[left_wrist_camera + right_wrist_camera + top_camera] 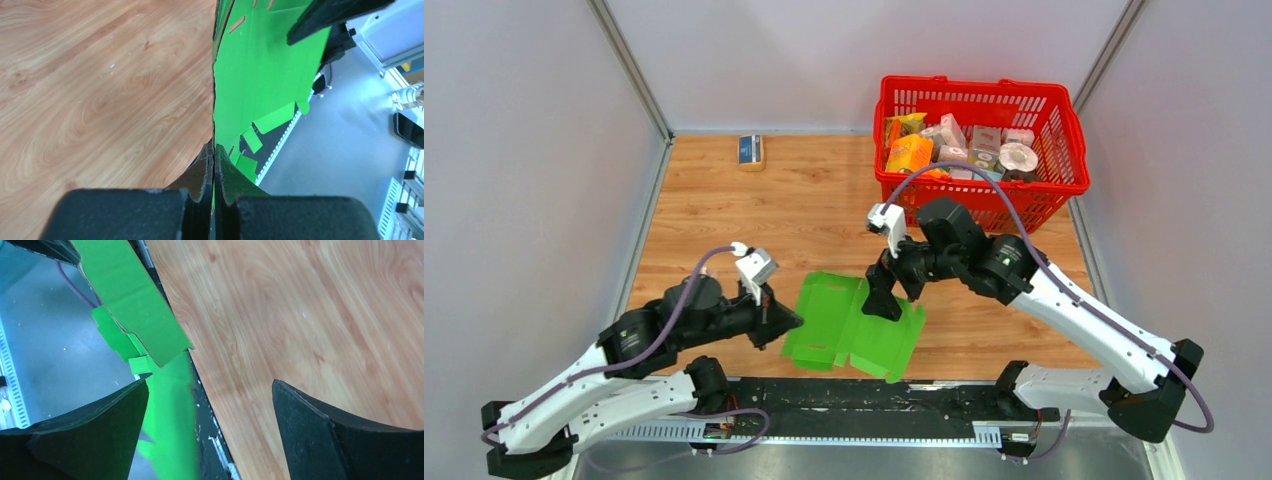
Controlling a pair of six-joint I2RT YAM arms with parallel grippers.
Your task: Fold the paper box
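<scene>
The paper box (pixel 854 325) is a bright green flat blank held off the table near its front edge. My left gripper (pixel 786 322) is shut on the blank's left edge; in the left wrist view the fingers (pixel 202 175) pinch the thin green sheet (pixel 260 75) edge-on. My right gripper (pixel 884 298) is open over the middle of the blank. In the right wrist view the blank (pixel 135 300) rises between its spread fingertips (pixel 310 415), close to the left one, with nothing gripped.
A red basket (pixel 1064 185) with printed packages stands at the back right. A small blue-and-tan box (pixel 751 151) lies at the back left. The black rail (pixel 874 395) runs along the table's front edge, under the blank.
</scene>
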